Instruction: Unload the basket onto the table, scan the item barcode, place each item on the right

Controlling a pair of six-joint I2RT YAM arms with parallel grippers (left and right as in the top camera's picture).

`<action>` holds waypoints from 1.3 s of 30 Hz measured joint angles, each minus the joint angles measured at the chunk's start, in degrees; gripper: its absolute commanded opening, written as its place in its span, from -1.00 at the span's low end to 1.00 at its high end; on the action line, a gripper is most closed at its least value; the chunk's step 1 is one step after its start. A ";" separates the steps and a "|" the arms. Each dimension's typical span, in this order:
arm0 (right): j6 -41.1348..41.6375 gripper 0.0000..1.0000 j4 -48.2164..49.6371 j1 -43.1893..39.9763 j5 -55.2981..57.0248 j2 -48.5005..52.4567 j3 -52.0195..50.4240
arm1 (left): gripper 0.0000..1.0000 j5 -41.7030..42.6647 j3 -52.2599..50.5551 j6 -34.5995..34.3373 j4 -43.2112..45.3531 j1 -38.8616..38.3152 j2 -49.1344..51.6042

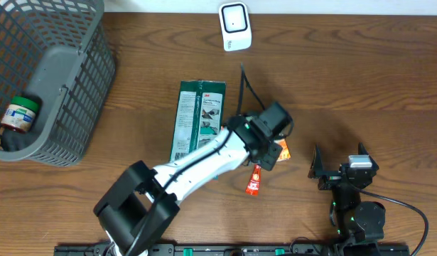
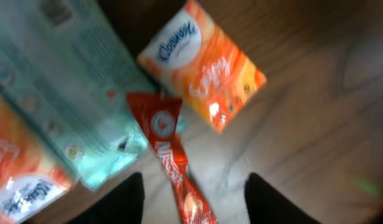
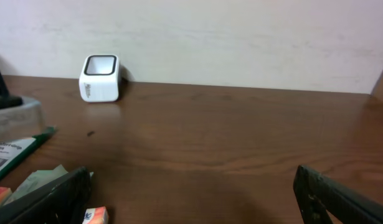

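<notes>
Left gripper straddles the red sachet, fingers spread apart.

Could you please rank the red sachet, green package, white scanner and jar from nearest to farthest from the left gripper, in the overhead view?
1. Red sachet, right by the left gripper.
2. Green package, to its left.
3. White scanner, at the far edge.
4. Jar, in the basket, far left.

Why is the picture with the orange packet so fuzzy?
Left wrist view: smeared all over, the orange plastic tissue packet and long red sachet soft-edged. Overhead view: sharp, even light. Right wrist view: the white cube scanner crisp, nearest edges dark and blurry.
</notes>
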 measured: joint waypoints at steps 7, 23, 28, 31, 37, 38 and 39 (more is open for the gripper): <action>0.00 0.99 0.00 0.00 0.00 0.00 0.00 | -0.08 -6.88 -3.65 -5.73 2.56 -0.70 0.07; 0.00 0.99 0.00 0.00 0.02 0.00 0.00 | -0.10 -9.14 -6.86 -13.25 2.05 -10.16 0.07; 0.00 0.99 0.00 0.00 0.00 0.00 0.00 | -0.09 -11.54 -6.95 -13.99 3.89 -11.21 0.50; 0.00 0.98 0.00 0.00 0.02 0.00 0.00 | -0.10 -12.66 -6.95 -14.27 4.22 -11.50 2.16; 0.00 0.99 0.00 0.00 0.00 0.00 0.00 | -0.09 -14.23 -6.99 -14.93 5.20 -11.54 4.04; 0.00 0.98 0.00 0.00 0.00 0.00 0.00 | -0.10 -14.38 -6.99 -14.97 5.18 -11.54 4.04; 0.00 0.99 0.00 0.00 0.00 0.00 0.00 | -0.10 -14.56 -6.99 -14.99 5.20 -11.54 4.04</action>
